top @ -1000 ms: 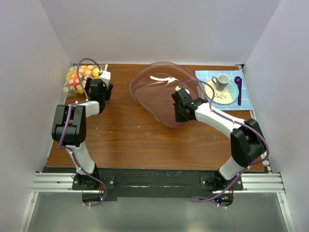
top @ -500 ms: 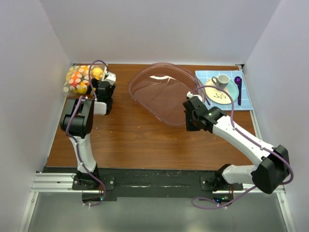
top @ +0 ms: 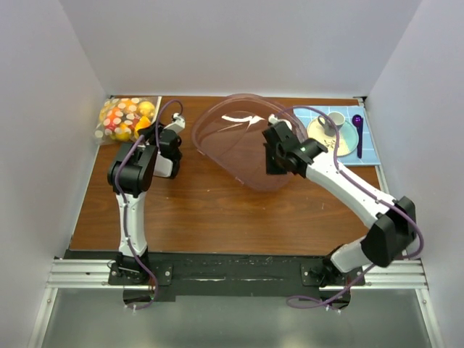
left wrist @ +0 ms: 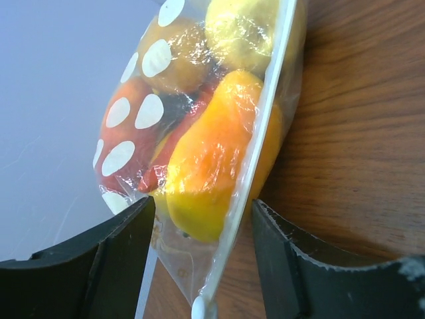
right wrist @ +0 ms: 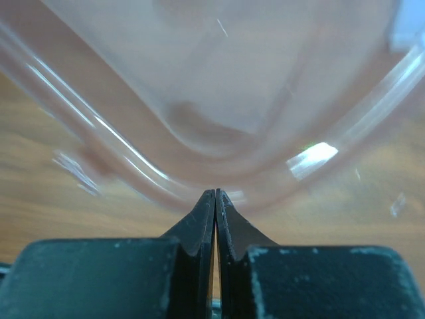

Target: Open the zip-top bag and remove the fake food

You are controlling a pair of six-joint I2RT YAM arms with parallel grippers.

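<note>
The zip-top bag (top: 122, 120), clear with white dots, lies at the table's back left corner, holding the fake food (top: 127, 116). In the left wrist view the bag (left wrist: 149, 113) runs down the middle of the frame, with a yellow-orange piece (left wrist: 206, 159) and red pieces inside. My left gripper (left wrist: 200, 206) is open, with the bag's zip strip edge (left wrist: 262, 133) and its white slider (left wrist: 201, 309) between the jaws. In the top view the left gripper (top: 156, 134) sits just right of the bag. My right gripper (right wrist: 216, 194) is shut and empty at the pink bowl's rim (right wrist: 133, 166), and over the bowl in the top view (top: 275, 152).
The large rigid pink-tinted bowl (top: 232, 134) stands at the back middle. A blue mat (top: 370, 145) at the back right carries a plate (top: 330, 145), a cup (top: 335, 119) and a purple spoon (top: 357, 130). White walls close in the left, back and right.
My left arm has swung its elbow right and turned the gripper onto the bag's right edge, so the bag now shows. My right gripper pulled back off the bowl, then returned over it.
</note>
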